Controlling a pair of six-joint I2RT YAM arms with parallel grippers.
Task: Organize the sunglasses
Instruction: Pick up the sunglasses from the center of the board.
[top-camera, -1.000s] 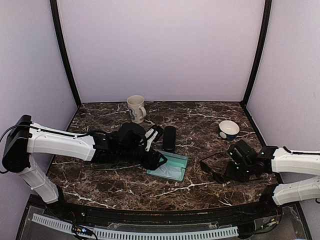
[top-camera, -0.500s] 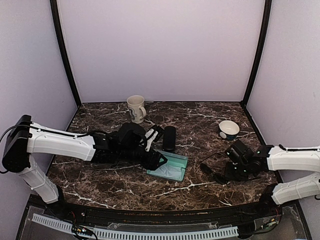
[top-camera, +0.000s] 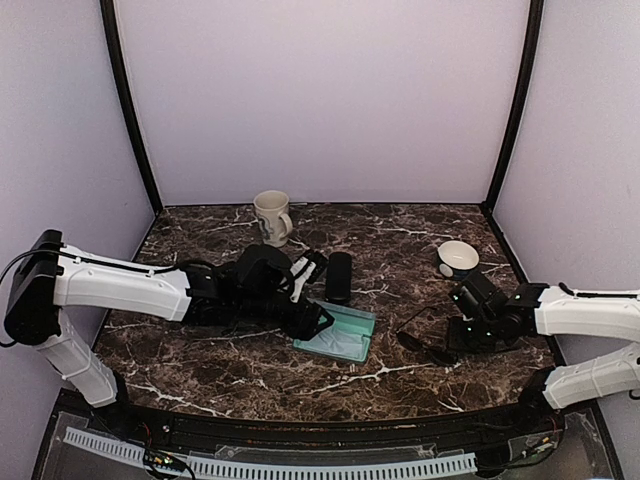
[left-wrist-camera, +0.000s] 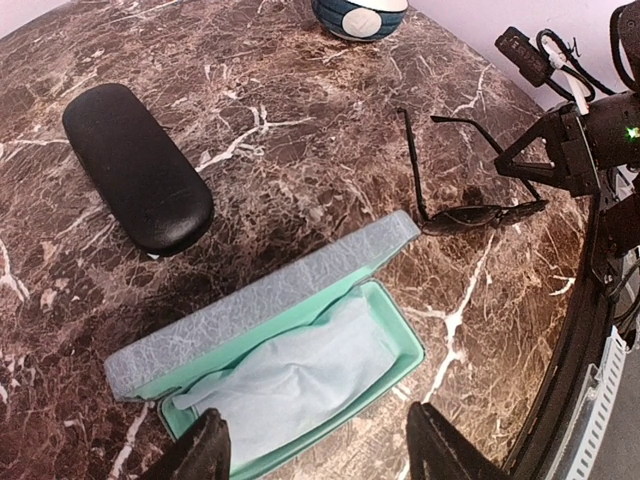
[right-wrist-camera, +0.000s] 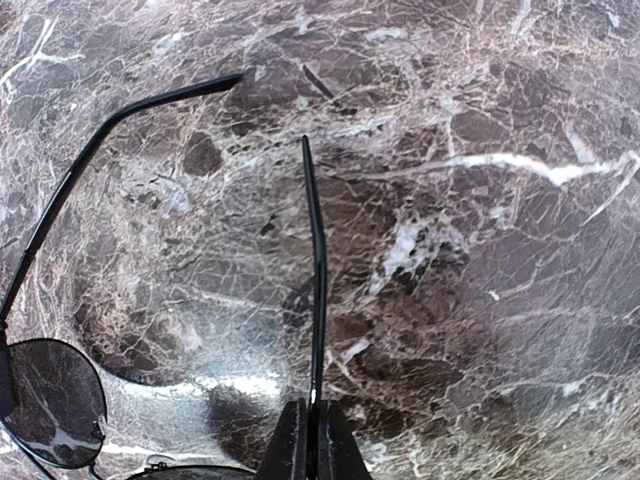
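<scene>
The thin-framed sunglasses (top-camera: 424, 338) lie unfolded, low over the marble right of centre. My right gripper (top-camera: 466, 330) is shut on one temple arm (right-wrist-camera: 316, 300); a dark lens (right-wrist-camera: 50, 400) shows at lower left in the right wrist view. They also show in the left wrist view (left-wrist-camera: 470, 215). The grey-blue case (top-camera: 340, 332) lies open, with mint lining and a pale cloth (left-wrist-camera: 300, 375) inside. My left gripper (left-wrist-camera: 320, 455) is open and empty just over the case's near side. The black oblong case (top-camera: 339, 277) is closed behind it. The thicker black-framed pair is out of view.
A cream mug (top-camera: 272, 217) stands at the back, left of centre. A white and blue bowl (top-camera: 458, 258) sits at the right, just behind my right arm. The table's front edge curves close below the open case.
My right gripper has closed on a temple arm of the thin-framed sunglasses. The left arm and both cases have not moved.
</scene>
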